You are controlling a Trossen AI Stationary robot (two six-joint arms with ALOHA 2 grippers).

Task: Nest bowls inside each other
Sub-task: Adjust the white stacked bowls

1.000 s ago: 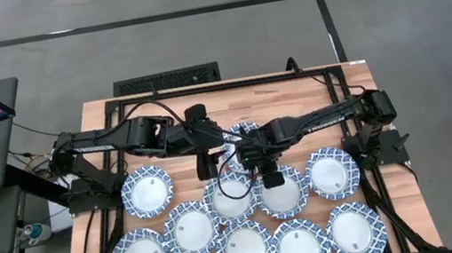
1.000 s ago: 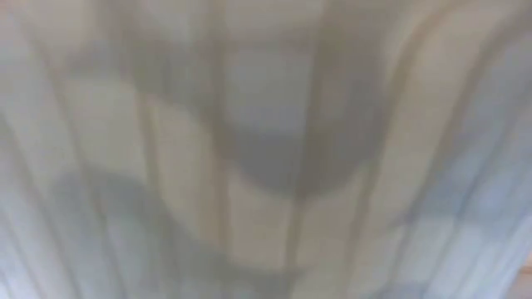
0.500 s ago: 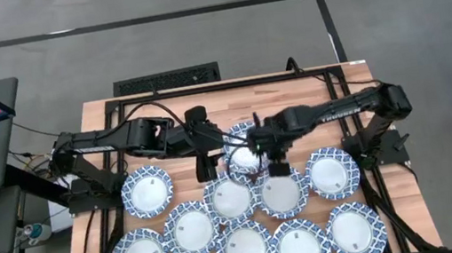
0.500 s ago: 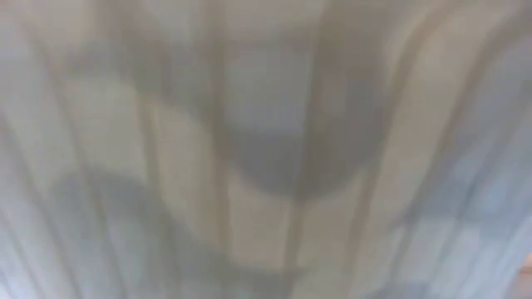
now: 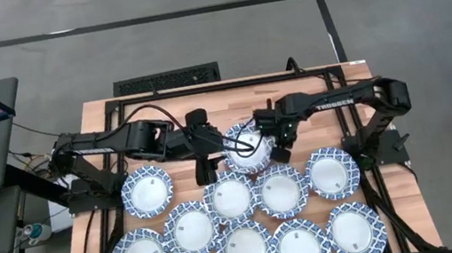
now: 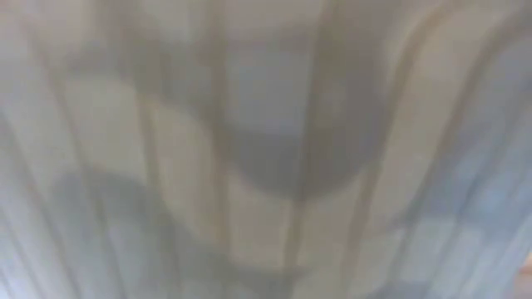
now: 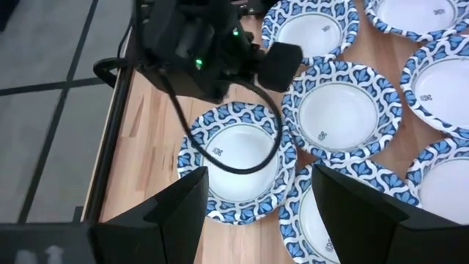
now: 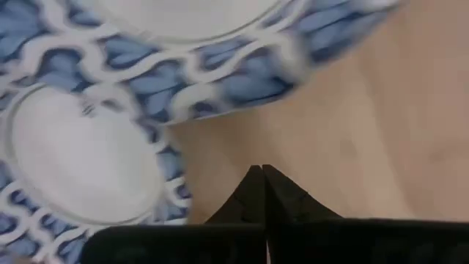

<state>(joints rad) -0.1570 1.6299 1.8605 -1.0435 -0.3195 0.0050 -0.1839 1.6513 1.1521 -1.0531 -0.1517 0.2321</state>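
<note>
Wooden bench carries bowls in rows toward six o'clock. One bowl sits at centre. Left end effector, released, waits at its nine o'clock. Right end effector, clenched empty, sits at three. Best approach: pinch the rim squarely, lift level.

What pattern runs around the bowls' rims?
A blue-and-white lattice around the bowls; white insides. Clearest in the left wrist view.

Wooden butcher-block table, dark frame rails along its edges. Bowls lie directly on it: one at centre, a row of four nearer the front edge, a front row of five, rims touching or overlapping. Far strip of the tabletop is bare wood.
</note>
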